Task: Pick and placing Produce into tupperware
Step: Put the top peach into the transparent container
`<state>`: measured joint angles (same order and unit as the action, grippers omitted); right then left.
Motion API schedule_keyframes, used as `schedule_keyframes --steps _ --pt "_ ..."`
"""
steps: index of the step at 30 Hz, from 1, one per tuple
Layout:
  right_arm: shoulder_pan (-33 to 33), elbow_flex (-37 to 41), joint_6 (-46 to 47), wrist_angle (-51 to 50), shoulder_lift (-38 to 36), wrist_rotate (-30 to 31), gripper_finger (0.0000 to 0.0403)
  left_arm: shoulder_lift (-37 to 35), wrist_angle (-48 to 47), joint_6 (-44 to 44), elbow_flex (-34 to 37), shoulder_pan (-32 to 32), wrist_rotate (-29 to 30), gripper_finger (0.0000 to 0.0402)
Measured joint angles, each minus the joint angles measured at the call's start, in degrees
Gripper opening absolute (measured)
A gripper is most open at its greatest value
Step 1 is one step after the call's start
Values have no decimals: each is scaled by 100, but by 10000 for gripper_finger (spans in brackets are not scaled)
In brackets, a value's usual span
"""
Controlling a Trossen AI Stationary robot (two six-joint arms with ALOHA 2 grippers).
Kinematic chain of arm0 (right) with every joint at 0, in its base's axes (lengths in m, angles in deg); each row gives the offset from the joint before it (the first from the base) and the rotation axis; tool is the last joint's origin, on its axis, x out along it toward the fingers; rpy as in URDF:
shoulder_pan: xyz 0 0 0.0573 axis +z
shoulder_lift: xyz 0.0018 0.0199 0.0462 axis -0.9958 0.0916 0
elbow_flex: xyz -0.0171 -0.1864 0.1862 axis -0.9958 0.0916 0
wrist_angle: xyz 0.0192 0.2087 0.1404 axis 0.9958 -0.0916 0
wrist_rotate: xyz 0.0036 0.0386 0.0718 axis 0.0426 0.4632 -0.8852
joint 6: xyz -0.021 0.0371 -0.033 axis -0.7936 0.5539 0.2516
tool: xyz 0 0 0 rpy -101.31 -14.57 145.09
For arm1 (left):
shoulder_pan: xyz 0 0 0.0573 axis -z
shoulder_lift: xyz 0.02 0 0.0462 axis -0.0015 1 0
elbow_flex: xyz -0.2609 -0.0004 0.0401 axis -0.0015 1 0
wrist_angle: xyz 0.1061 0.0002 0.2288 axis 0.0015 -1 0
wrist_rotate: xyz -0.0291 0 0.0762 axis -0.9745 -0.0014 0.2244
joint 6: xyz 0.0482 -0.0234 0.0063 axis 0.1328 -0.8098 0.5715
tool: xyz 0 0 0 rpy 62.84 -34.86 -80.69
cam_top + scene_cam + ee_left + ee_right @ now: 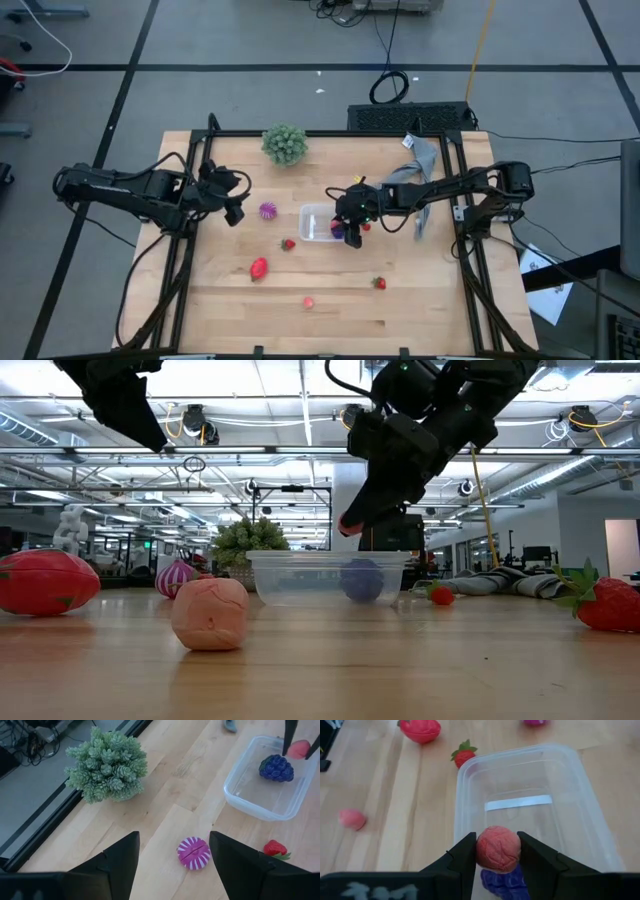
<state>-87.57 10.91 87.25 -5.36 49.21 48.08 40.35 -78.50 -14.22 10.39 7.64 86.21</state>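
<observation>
The clear tupperware point(315, 222) stands mid-table with a dark purple grape cluster point(276, 768) lying inside it at its right end. My right gripper point(498, 851) hangs over that end, shut on a round reddish fruit point(498, 848). Left of the tupperware, a spiky magenta ball point(194, 853) rests on the wood. My left gripper point(172, 865) hovers open above and just left of the ball, without touching it. Also lying on the table are a strawberry point(288, 243), a larger red fruit point(259, 268), a pink piece point(308, 302) and another strawberry point(379, 283). My right gripper pinches the reddish fruit by its two opposite sides point(480, 851) between its two fingers. The fingers slant down from the table's right side. The fruit is lifted clear, above the tupperware's open top and over the grape cluster point(505, 881).
A green bushy plant point(285, 143) stands near the far edge. A grey cloth point(420, 160) lies at the far right. A small red piece point(367, 227) sits just right of the tupperware. Bare wood stretches along the near edge.
</observation>
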Motion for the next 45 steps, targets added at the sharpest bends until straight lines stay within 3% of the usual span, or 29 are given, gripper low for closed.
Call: schedule_keyframes --steps 17,32,45 --pt "-95 -2 0 647 2 8 123 -1 -4 1 0 0 0 243" --pt "-99 -1103 -15 -1784 42 24 123 -1 -7 85 2 -1 -2 243" --pt "-360 -1113 -50 -2173 714 35 123 -1 -7 90 2 0 -3 243"
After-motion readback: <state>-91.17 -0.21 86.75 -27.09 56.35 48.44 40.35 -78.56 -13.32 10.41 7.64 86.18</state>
